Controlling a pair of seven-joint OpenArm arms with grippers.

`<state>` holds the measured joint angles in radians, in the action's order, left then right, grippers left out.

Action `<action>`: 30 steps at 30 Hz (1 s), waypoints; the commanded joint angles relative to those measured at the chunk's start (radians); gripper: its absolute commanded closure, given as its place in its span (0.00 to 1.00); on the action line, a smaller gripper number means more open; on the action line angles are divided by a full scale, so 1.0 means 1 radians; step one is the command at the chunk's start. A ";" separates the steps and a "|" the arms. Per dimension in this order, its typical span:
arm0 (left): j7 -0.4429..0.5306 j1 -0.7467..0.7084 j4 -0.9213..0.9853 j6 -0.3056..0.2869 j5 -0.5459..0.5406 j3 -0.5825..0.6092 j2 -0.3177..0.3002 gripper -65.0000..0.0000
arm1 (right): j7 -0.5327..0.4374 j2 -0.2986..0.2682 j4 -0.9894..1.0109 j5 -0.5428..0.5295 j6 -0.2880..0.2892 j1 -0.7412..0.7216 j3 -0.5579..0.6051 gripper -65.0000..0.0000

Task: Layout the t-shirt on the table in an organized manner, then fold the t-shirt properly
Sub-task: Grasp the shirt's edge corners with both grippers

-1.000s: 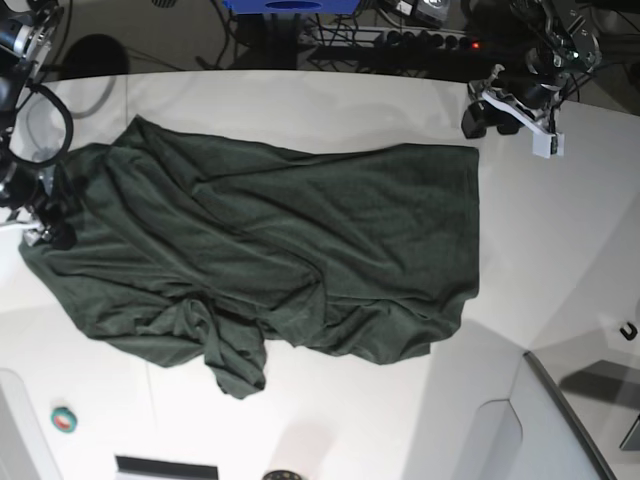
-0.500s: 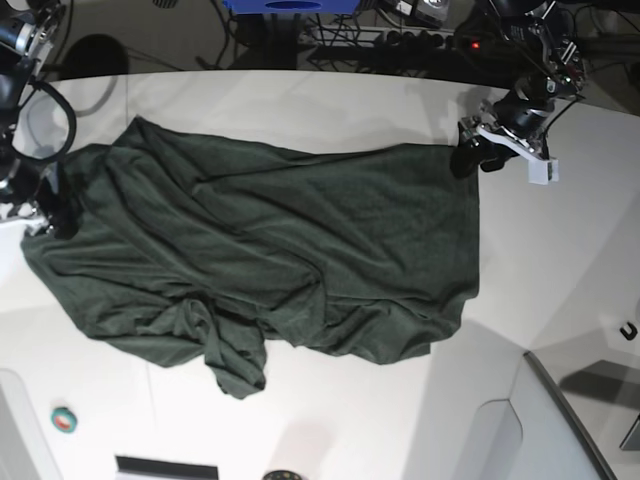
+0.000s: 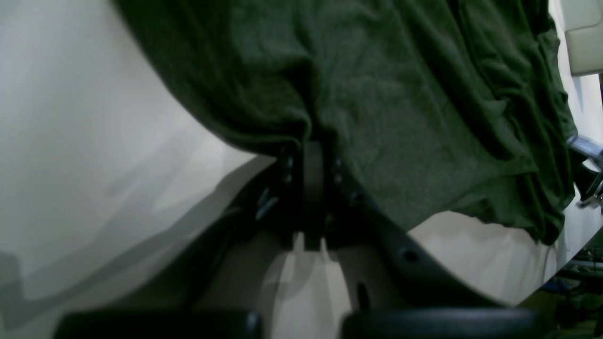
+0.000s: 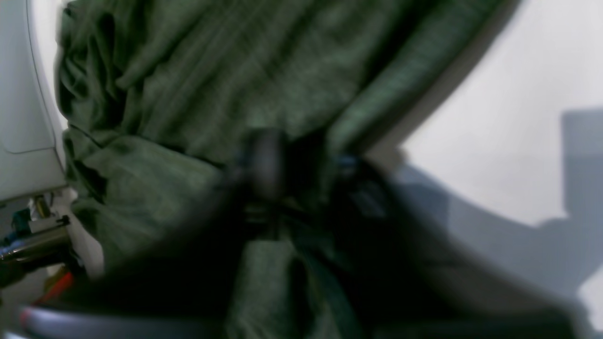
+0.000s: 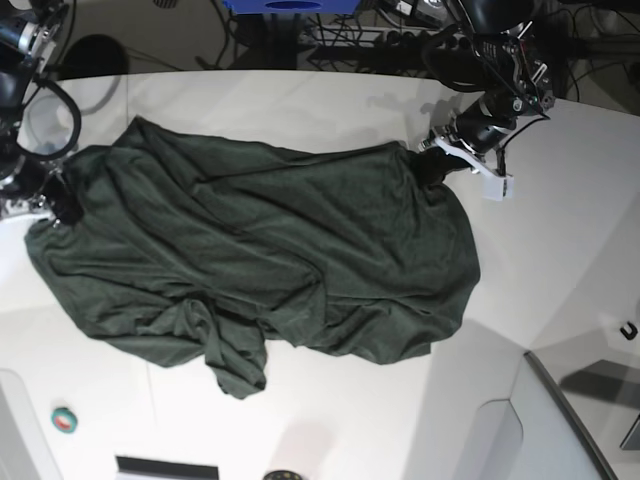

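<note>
The dark green t-shirt (image 5: 270, 260) lies wrinkled across the white table (image 5: 560, 240), with a bunched fold at its front. My left gripper (image 5: 430, 166) is at the shirt's far right corner, shut on the cloth. In the left wrist view its jaws (image 3: 313, 155) pinch the hem of the shirt (image 3: 400, 94) just above the table (image 3: 70, 141). My right gripper (image 5: 62, 206) is shut on the shirt's left edge. The right wrist view is blurred, but the gripper (image 4: 282, 165) sits in green cloth (image 4: 212, 70) with bare table (image 4: 518, 117) beside it.
A small green and red round object (image 5: 64, 419) lies at the front left. A small dark hook (image 5: 628, 331) sits near the right edge. A grey panel (image 5: 560, 410) rises at the front right. Cables and a power strip (image 5: 425, 40) run behind the table.
Both grippers went from open to shut on the shirt. The left gripper moved in toward the shirt and drew its far right corner inward. The right gripper stayed at the left edge.
</note>
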<state>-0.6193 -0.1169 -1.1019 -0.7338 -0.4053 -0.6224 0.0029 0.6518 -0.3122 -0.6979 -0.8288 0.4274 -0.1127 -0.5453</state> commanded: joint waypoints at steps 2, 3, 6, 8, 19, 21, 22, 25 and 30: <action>-0.067 -0.025 -0.051 0.036 0.072 0.005 -0.025 1.00 | 0.029 -0.014 -0.003 0.035 -0.025 -0.005 0.003 0.99; -0.067 -0.034 -0.085 0.036 0.075 0.005 -0.025 1.00 | 0.036 -0.015 -0.003 0.035 -0.025 -0.005 -0.003 0.97; -0.073 -0.073 -0.209 0.036 0.081 0.000 -0.027 1.00 | 0.105 -0.037 -0.007 0.029 -0.023 -0.006 -0.006 1.00; -0.135 -0.097 -0.303 0.036 0.076 0.000 -0.048 1.00 | 0.145 -0.044 -0.007 0.029 -0.023 -0.009 -0.020 1.00; -0.268 -0.109 -0.430 0.036 0.082 0.009 -0.088 1.00 | 0.234 -0.038 -0.171 0.035 -0.032 0.054 -0.083 0.96; -0.268 -0.123 -0.433 0.036 0.082 0.009 -0.085 1.00 | 0.239 -0.038 -0.164 0.035 -0.032 0.054 -0.089 0.79; -0.268 -0.125 -0.433 0.036 0.082 0.009 -0.083 1.00 | 0.239 -0.038 -0.164 0.035 -0.032 0.055 -0.091 0.67; -0.268 -0.126 -0.432 0.036 0.082 0.009 -0.083 1.00 | 0.231 -0.040 -0.170 0.030 -0.032 0.081 -0.097 0.47; -0.268 -0.143 -0.436 0.036 0.082 0.009 -0.083 1.00 | 0.242 -0.046 -0.171 0.030 -0.025 0.147 -0.152 0.49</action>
<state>-0.9020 -0.2649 -1.5173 -0.6922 -0.3138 -0.6102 -0.0696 0.8726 -0.3408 -0.8661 -0.8410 0.4141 0.0280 -0.6949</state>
